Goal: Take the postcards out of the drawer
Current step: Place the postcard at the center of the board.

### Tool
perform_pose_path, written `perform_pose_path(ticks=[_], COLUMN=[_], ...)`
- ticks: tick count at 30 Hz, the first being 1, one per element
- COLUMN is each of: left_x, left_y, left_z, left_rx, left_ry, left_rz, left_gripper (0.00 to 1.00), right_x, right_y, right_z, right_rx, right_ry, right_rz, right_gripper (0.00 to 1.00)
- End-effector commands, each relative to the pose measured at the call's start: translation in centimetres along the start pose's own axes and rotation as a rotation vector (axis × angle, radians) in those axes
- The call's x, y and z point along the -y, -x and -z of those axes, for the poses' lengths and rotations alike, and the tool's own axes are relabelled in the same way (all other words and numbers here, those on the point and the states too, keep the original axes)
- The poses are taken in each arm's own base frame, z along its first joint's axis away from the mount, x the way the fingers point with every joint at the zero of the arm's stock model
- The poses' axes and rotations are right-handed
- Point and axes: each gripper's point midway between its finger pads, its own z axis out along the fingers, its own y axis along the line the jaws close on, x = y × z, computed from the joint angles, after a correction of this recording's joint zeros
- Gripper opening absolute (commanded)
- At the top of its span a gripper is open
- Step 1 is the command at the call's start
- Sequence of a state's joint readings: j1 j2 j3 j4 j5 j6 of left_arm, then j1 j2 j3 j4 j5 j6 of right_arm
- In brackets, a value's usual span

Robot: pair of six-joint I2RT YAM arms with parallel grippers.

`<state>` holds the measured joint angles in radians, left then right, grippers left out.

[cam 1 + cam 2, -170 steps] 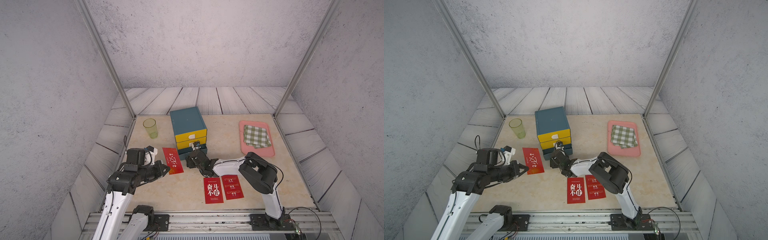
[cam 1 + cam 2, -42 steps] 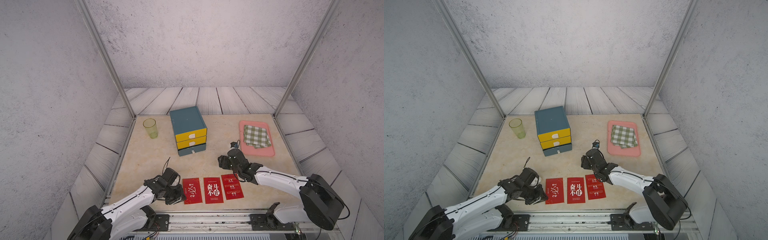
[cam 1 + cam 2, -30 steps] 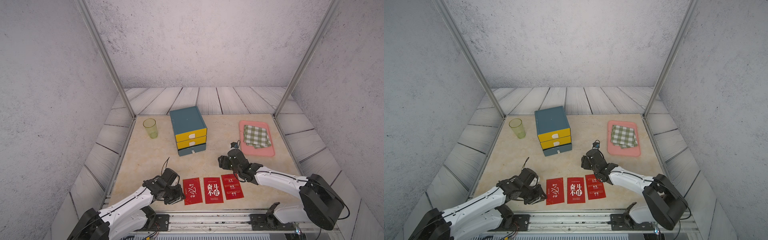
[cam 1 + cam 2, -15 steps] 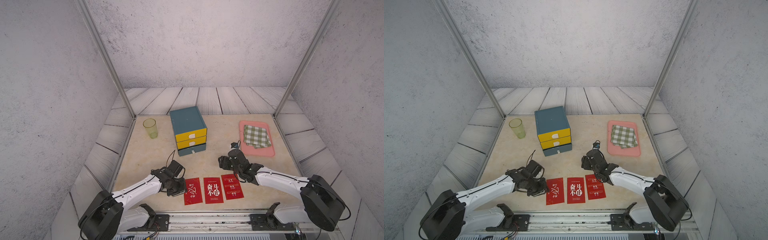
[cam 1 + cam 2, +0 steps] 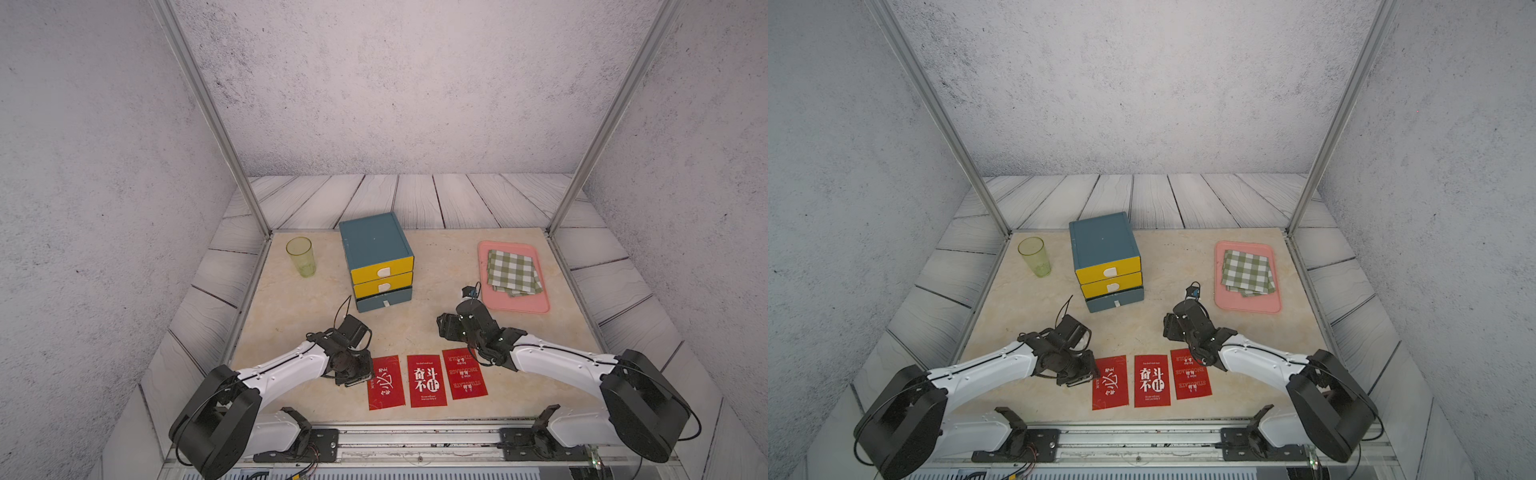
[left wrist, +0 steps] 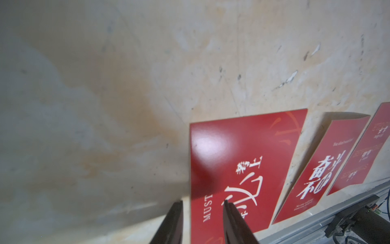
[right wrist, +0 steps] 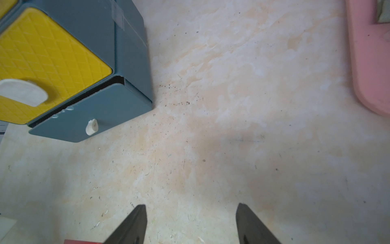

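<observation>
In both top views the three red postcards [image 5: 428, 380] [image 5: 1152, 380] lie flat in a row on the marble tabletop [image 5: 411, 328], close to its front edge and out of the drawer cabinet [image 5: 376, 243]. They sit side by side. Their long axes run from the front edge toward the cabinet, and the outer two are slightly skewed. The middle card's large white characters read upright from here. The cabinet's two yellow drawers [image 5: 382, 270] are shut. A pink tray [image 5: 515, 306] holds a folded green-and-white checked cloth [image 5: 514, 272], and a green cup [image 5: 300, 257] stands upright. The left gripper [image 5: 355, 378] sits at the outer edge of the row. The right gripper [image 5: 444, 326] hangs between the cards and the tray.

In the left wrist view, the left gripper's fingers [image 6: 234, 219] stand a little apart over the long edge of the nearest glossy card, which lies flat and ungripped.

In the right wrist view, the right gripper [image 7: 191, 208] is spread wide over bare marble. The blue bottom drawer [image 7: 90, 118] shows a thin dark gap, and its inside is hidden.
</observation>
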<state>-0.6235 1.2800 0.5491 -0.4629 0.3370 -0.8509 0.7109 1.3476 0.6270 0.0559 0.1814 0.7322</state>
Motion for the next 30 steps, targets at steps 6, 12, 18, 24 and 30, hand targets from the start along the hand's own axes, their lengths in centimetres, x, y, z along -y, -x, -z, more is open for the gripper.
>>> perform_pose_path(ticks=[6, 12, 18, 24, 30], left_x=[1.1, 1.3, 1.5, 3.0, 6.7], left_y=[1.3, 1.3, 1.4, 2.6, 4.4], left_z=[-0.3, -0.3, -0.1, 2.3, 9.0], left_rx=[0.013, 0.010, 0.015, 0.080, 0.203], left_ry=[-0.030, -0.037, -0.041, -0.060, -0.118], left_rz=[-0.027, -0.034, -0.034, -0.060, -0.156], left_gripper=[0.37, 0.37, 0.37, 0.42, 0.47], right_x=[0.1, 0.2, 0.1, 0.0, -0.6], right_y=[0.1, 0.1, 0.1, 0.1, 0.1], right_z=[0.7, 0.6, 0.5, 0.6, 0.3], right_rx=[0.006, 0.006, 0.003, 0.002, -0.005], right_ry=[0.008, 0.006, 0.008, 0.013, 0.040], right_rz=[-0.012, -0.014, -0.013, -0.014, -0.037], right_gripper=[0.71, 0.71, 0.70, 0.71, 0.70])
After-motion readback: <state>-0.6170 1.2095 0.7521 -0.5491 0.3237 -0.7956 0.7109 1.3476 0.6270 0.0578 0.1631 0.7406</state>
